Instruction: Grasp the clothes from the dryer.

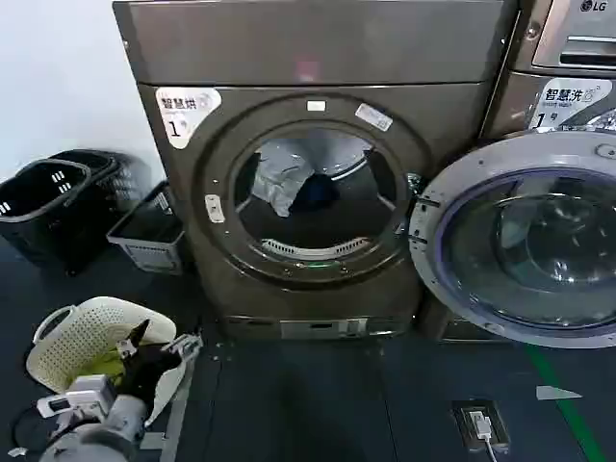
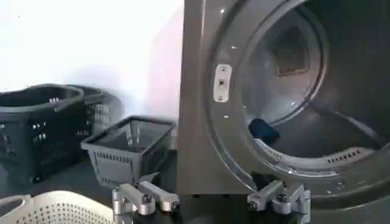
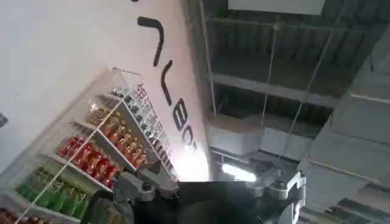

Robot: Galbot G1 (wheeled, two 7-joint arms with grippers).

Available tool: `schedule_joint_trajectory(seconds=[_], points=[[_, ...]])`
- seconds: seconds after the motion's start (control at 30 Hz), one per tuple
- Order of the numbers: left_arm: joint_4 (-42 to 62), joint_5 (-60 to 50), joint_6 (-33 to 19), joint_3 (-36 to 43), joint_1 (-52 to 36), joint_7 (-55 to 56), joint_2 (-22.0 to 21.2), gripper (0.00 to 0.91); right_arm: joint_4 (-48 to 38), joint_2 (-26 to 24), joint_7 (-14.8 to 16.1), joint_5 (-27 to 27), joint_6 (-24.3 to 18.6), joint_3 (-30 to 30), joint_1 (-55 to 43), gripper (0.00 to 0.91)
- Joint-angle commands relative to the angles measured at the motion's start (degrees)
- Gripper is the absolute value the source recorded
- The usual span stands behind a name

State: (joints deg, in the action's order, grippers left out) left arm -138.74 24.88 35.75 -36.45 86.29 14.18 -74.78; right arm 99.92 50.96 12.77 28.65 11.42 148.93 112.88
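- While the dryer (image 1: pixel 308 183) stands with its round door (image 1: pixel 525 241) swung wide to 3 o'clock, the clothes (image 1: pixel 289 178) lie inside the drum, at about 10 o'clock within the porthole in the head view
- Pale grey-white garment (image 1: pixel 277 173) hangs crumpled toward the drum's left, and the dark navy-blue garment (image 1: pixel 316 192) sits just beside it, touching, at its 4 o'clock
- From the left wrist view the navy piece (image 2: pixel 263 129) rests low in the drum near the front lip
- Left tool (image 1: pixel 144 358) hovers low at 7 o'clock of the head view, well apart from the porthole, above a white perforated basket (image 1: pixel 82 337); its fingers (image 2: pixel 146 199) are spread, released, grasping nothing
- Right tool (image 3: pixel 210 189) points up toward a ceiling and a wall of stocked shelves (image 3: pixel 103 152); its fingers stand apart, released
- Black laundry baskets (image 1: pixel 48 202) and a grey crate (image 1: pixel 149 231) sit on the floor at the dryer's 9 o'clock
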Motion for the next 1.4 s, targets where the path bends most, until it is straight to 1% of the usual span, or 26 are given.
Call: schedule_joint_trajectory(seconds=[0.03, 0.13, 0.27, 0.4, 0.7, 0.97, 1.4], points=[[-0.20, 0.10, 0.23, -0.13, 0.00, -0.29, 0.07, 0.907, 0.45, 0.08, 0.22, 2.32, -1.06, -0.20, 0.28, 0.907], [-0.43, 0.17, 0.24, -0.13, -0.08, -0.33, 0.24, 0.907, 0.73, 0.29, -0.40, 3.06, -1.15, -0.23, 0.21, 0.907], [-0.46, 0.21, 0.22, -0.48, -0.07, -0.36, 0.49, 0.907, 0.26, 0.41, -0.49, 3.25, -1.35, 0.05, 0.25, 0.907], [-0.45, 0.25, 0.25, -0.56, -0.23, -0.42, 0.42, 0.907, 0.60, 0.66, 0.25, 3.26, -1.05, -0.07, 0.05, 0.907], [0.15, 0.11, 0.30, -0.35, -1.04, -0.77, 0.43, 0.907, 0.61, 0.54, 0.68, 3.24, -1.17, -0.19, -0.19, 0.907], [0.49, -0.70, 0.36, 1.10, -1.45, -1.02, -0.62, 0.907, 0.32, 0.54, 1.06, 3.29, -1.29, 0.41, 0.21, 0.907], [0.44, -0.75, 0.17, 1.05, -2.13, -1.50, 0.26, 0.907, -0.08, 0.64, 1.35, 3.60, -1.36, 1.23, 0.53, 0.907]])
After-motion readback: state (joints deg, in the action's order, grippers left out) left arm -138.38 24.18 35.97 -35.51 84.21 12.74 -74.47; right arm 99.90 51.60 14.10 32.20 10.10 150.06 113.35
